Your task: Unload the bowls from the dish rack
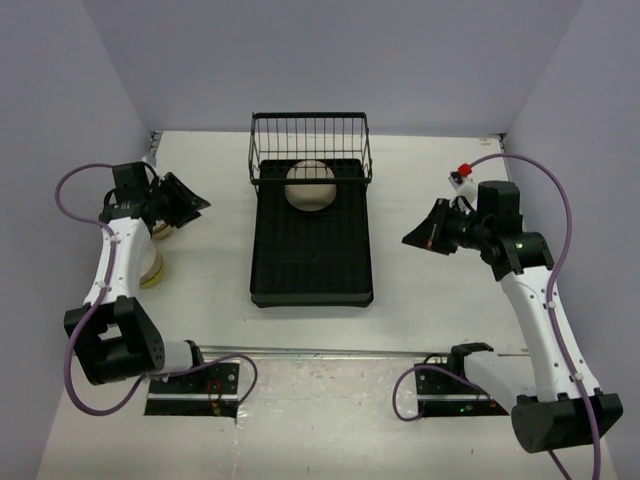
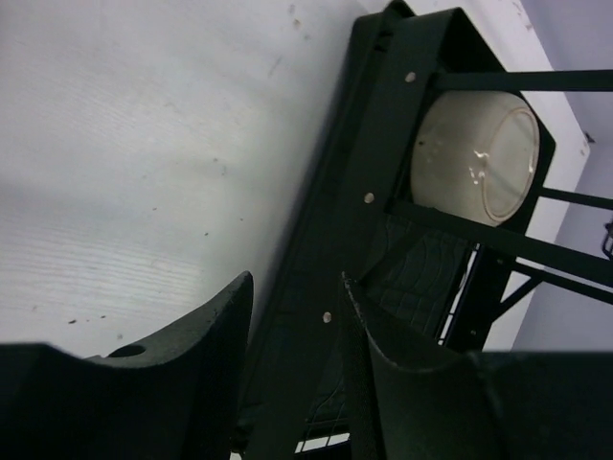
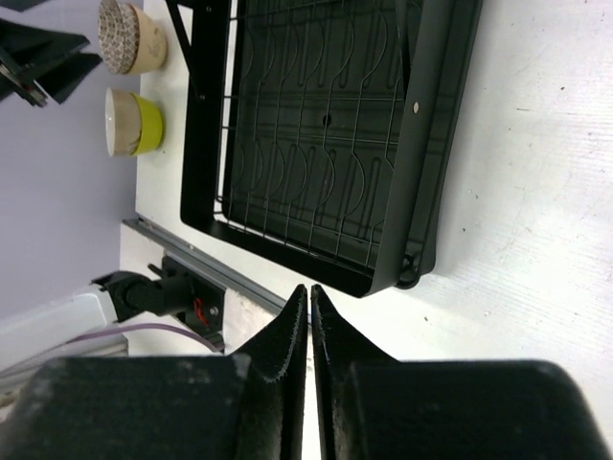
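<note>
Bowls: one cream bowl (image 1: 311, 186) is seated in the dish rack (image 1: 310, 270), at its wire-basket end. A net-patterned bowl (image 3: 129, 36) and a lime-yellow bowl (image 3: 129, 122) are set on the table (image 1: 210, 280) to the rack's left. Left gripper (image 2: 297, 281): jaws spread, empty. Right gripper (image 3: 308, 287): jaws pressed together, empty.

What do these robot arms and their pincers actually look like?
The left arm and right arm have white tube-like segments joined by chunky black joints. A purple cable loops along each. The left gripper and right gripper are matte black with two wedge-shaped fingers. A small red part shows on the right arm.
</note>
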